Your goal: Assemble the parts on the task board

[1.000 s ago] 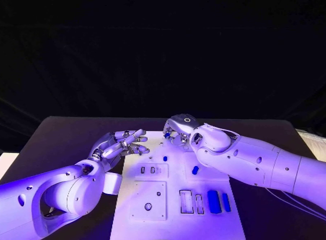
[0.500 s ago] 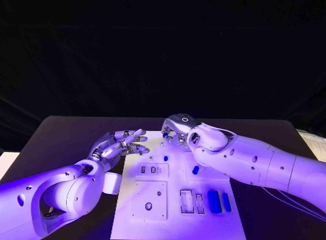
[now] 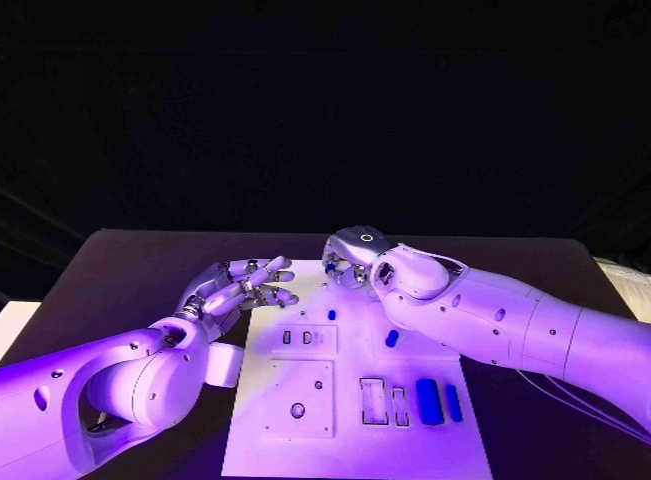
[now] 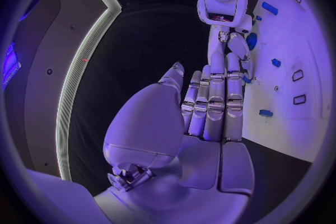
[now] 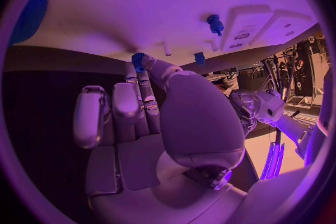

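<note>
Black table [image 3: 138, 262] under white task board [image 3: 357, 440].

You see the task board [image 3: 357, 400] as white, and the small parts [image 3: 428, 402] lying on it, nearer the right hand [image 3: 357, 262] than the left hand [image 3: 243, 288], are blue. Both hands are silver on white arms, and the table [image 3: 123, 270] under them is black. At the right hand's fingertips [image 5: 149, 64] you see one small blue piece [image 5: 139, 61].
</note>
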`<state>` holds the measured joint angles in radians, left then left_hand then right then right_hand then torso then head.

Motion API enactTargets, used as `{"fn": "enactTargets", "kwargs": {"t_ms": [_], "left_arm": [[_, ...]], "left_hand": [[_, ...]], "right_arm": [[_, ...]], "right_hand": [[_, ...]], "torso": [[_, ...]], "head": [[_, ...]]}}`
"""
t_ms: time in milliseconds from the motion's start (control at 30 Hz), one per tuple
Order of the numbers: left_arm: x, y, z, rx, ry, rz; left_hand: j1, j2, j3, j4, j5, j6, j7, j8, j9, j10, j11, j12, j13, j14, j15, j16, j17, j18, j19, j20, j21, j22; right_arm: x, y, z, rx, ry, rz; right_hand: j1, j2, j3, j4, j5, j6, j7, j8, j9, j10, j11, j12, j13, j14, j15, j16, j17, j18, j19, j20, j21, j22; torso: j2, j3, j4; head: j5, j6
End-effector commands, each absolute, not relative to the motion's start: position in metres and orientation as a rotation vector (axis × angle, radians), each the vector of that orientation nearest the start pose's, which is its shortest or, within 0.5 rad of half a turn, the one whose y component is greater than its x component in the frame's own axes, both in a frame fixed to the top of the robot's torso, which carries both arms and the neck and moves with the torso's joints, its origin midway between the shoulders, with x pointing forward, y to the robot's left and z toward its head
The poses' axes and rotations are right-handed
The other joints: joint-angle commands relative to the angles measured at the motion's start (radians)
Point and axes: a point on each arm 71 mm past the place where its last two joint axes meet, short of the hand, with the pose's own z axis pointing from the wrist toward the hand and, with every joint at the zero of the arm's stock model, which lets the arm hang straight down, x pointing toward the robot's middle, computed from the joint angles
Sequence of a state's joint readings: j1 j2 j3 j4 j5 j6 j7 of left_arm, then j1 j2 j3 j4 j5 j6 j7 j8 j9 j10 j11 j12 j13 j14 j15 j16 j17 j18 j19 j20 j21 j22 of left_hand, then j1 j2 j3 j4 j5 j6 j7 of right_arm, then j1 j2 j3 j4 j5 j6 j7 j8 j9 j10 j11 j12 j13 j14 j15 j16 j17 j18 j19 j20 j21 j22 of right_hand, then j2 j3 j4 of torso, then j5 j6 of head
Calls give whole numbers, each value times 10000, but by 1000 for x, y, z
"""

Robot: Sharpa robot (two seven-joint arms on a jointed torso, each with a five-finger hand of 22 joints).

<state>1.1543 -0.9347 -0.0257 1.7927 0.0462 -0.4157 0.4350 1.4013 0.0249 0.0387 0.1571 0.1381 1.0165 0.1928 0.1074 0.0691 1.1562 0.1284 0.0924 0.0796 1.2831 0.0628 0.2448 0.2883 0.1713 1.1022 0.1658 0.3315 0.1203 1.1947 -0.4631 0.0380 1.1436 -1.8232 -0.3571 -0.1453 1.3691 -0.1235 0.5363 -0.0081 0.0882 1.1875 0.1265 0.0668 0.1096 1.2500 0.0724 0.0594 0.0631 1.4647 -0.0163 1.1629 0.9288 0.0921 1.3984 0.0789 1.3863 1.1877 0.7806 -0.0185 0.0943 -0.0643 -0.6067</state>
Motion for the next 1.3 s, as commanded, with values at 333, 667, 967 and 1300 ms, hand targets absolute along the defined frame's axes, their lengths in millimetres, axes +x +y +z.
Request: {"fn": "enactTargets", "kwargs": {"t_ms": [333, 667, 967, 1300], "left_arm": [[432, 180, -169, -11676, 14143, -16652], [433, 182, -169, -11715, 14174, -16582], [434, 186, -170, -11742, 14156, -16506], [434, 188, -170, -11752, 14180, -16510]], "left_hand": [[41, 48, 73, -3, 45, -23, 22, -58, 11, -31, 0, -59, -13, -28, -4, -52, 17, 115, 34, 45, -63, -16], [43, 41, 74, -6, 42, -25, 25, -61, 11, -34, 3, -63, -14, -33, -2, -60, 25, 114, 33, 46, -65, -18], [153, 15, 125, -88, 44, -33, 26, -72, 11, -47, 3, -84, -22, -55, -2, -99, 71, 113, 28, 43, -76, -29], [154, 13, 127, -89, 40, -33, 29, -73, 12, -49, 6, -86, -23, -56, -1, -103, 76, 113, 28, 43, -77, -30]], "right_arm": [[551, -109, -175, -4073, 14269, 4670], [545, -117, -169, -3916, 13771, 5170], [533, -164, -151, -2645, 13545, 6148], [529, -234, -144, -604, 16090, 5323]], "right_hand": [[-624, -753, -577, 257, -353, -1784, 423, -41, -415, -1800, 311, 0, -20, -67, 346, -655, -1030, 66, -618, 286, -536, -1079], [-140, -564, -1724, 471, -40, -1902, 493, 24, -401, -1825, 394, 186, 22, -99, 369, -916, -1441, 111, -700, 369, -707, -1352], [-140, -467, -1436, 707, 1022, -1307, 271, 84, -374, -466, 87, 521, 107, 55, 130, -553, -982, 8, -394, 206, -416, -815], [-794, -645, -4850, 1755, 936, -2097, -67, -4, -410, 2418, -460, 4699, 4014, 630, -334, 2113, 2858, -470, 750, -213, 905, 1638]], "torso": [[2, 1, 21], [2, 7, 7], [-26, 41, -93], [-92, 52, -240]], "head": [[-29, 7], [-57, 37], [-34, 65], [-35, 101]]}}
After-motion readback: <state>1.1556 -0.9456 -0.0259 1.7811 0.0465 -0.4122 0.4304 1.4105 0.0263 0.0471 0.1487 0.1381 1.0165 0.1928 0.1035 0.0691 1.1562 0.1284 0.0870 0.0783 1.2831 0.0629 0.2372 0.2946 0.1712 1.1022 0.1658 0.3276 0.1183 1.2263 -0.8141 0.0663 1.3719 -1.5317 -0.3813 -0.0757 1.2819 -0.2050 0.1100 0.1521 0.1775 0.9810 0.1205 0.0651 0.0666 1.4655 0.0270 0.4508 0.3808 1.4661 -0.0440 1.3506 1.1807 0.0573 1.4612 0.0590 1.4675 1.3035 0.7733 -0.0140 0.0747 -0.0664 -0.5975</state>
